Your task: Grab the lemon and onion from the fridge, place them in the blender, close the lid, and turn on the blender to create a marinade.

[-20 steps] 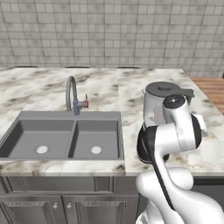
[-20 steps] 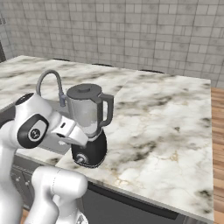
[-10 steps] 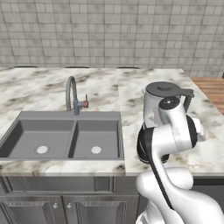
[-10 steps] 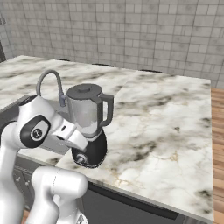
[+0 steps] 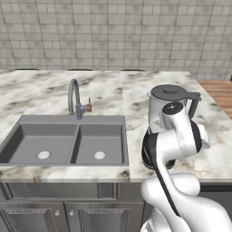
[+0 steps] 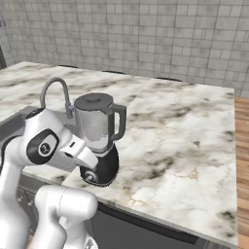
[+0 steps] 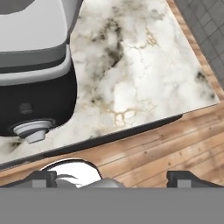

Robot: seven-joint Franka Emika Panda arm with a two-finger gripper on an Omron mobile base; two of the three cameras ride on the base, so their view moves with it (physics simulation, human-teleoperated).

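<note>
While its jaws gape wide, the tool (image 7: 111, 179) holds nothing.

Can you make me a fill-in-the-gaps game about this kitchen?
1. The lid sits on top of the ____.
2. The blender stands on the ____ counter.
3. The faucet curves over the ____.
4. The tool's fingers are spread ____.

Missing words: blender; marble; sink; open
</note>
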